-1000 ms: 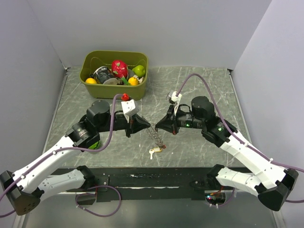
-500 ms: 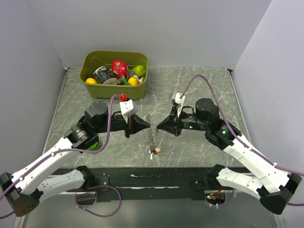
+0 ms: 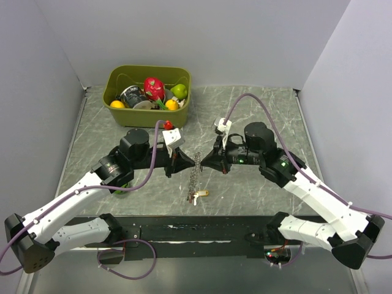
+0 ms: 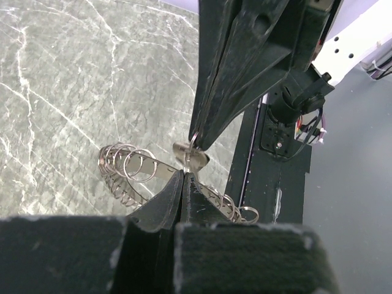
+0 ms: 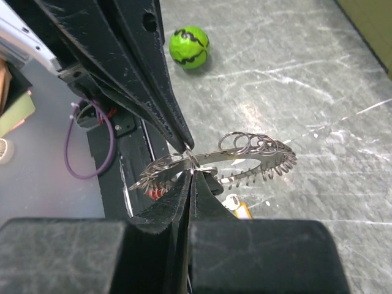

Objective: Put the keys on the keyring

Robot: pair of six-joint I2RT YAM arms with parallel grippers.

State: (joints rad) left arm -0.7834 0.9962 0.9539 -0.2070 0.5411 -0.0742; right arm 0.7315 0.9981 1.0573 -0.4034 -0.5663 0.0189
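The olive bin (image 3: 147,117) of fruit stands at the far left of the marbled table (image 3: 263,104), where it stood 1 second ago. Below it, the left arm has shifted slightly rightward since the earlier frames, and its wrist now sits slightly nearer the middle of the table. A green ball (image 5: 190,46) with a dark squiggle lies on the table under that arm.

The left gripper (image 3: 187,162) points right with its jaws closed, pinching the flat band at the top of the keyring (image 3: 194,176). Half a second ago a clear gap separated the 2 grippers' tips; now they almost touch, nose to nose. The keyring hangs from them as a narrow, coiled grey strand running down toward the near edge. 1 second ago it slanted down to the right, while now it drops almost straight.

The keys (image 3: 198,195), 1 pale and 1 with a yellow-gold head, lie on the table at the strand's lower end. They are in the same place as 1 second ago, and I cannot tell whether they are threaded on.

The right gripper (image 3: 206,162) points left, its jaws also closed on the band just beside the left one's pinch. Its arm has drawn back slightly inward from its position half a second ago.
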